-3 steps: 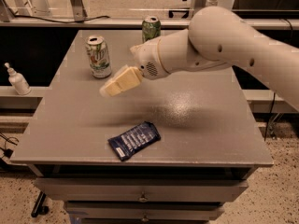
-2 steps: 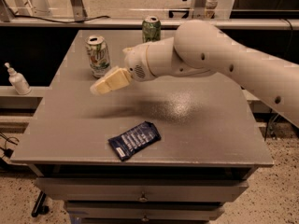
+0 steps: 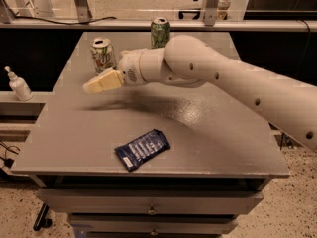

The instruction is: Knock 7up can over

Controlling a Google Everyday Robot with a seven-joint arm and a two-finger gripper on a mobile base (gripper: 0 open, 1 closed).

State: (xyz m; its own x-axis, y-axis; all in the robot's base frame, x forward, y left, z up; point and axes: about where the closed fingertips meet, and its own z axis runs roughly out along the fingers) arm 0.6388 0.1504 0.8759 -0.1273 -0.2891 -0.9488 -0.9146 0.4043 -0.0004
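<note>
Gripper swings left, now just under the 7up can in frame; can not yet tipped.

The gripper point(image 3: 101, 82) has travelled from centre frame toward the upper left within the last second, and its pale fingers are wide open, though seen edge-on they look like one wedge. It hangs above the grey table point(image 3: 64, 133), throwing a shadow beneath. The 7up can point(image 3: 103, 55) stands upright at upper left, its base just above the wedge. I cannot tell whether they touch. The darker green can point(image 3: 160, 32) stands upright farther back at the table's far edge, well apart. A blue snack packet point(image 3: 142, 148) lies flat near the front edge. A white pump bottle point(image 3: 17, 85) stands off the table at far left. My read is that the approach is nearly done and the sideways push into the can is still to come.
</note>
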